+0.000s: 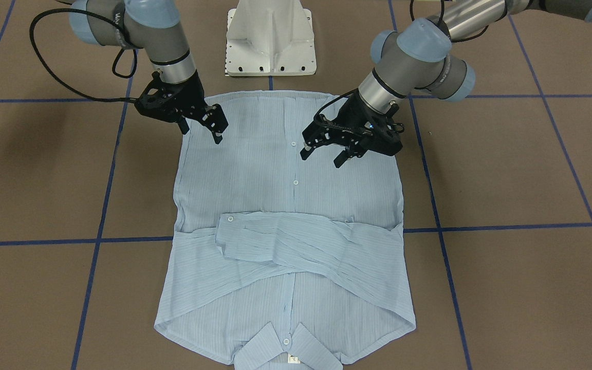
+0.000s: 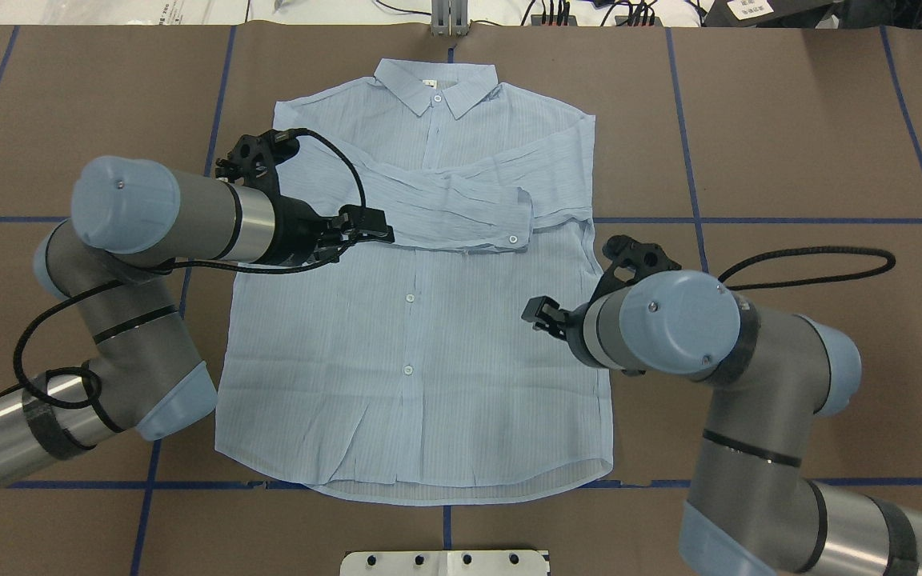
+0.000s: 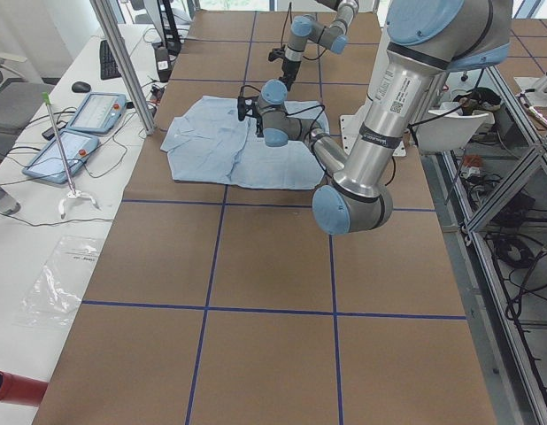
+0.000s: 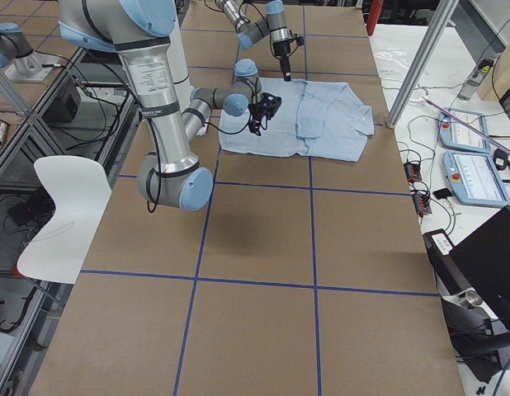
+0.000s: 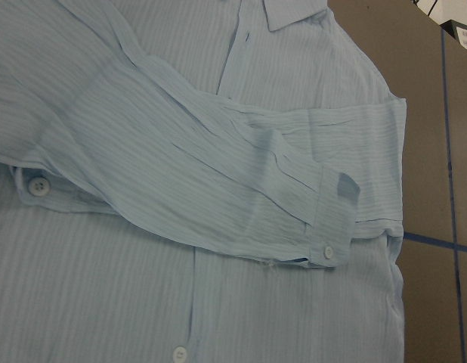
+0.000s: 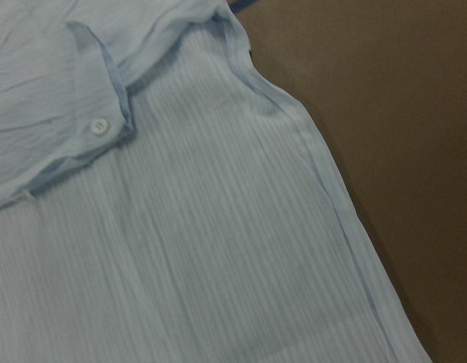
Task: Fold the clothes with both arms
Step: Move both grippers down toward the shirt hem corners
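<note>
While shirt (image 1: 285,205) is laid flat on table (image 1: 506,169), left gripper (image 1: 321,159) and right gripper (image 1: 201,134) are held over it, jaws spread, nothing pinched.

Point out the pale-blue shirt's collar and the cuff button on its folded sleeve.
Pale-blue striped shirt collar (image 2: 467,86): overhead view, on a collar flap.
White cuff button (image 2: 513,238): overhead view, button face.

The silver-and-grey jointed left arm (image 2: 189,218) and right arm (image 2: 749,416) bear rounded light-blue joint caps (image 2: 121,204), black bands (image 2: 137,322) and looping black cables (image 2: 891,259). The left gripper (image 1: 321,158) and right gripper (image 1: 202,134) are black, open-framed and two-fingered.
</note>
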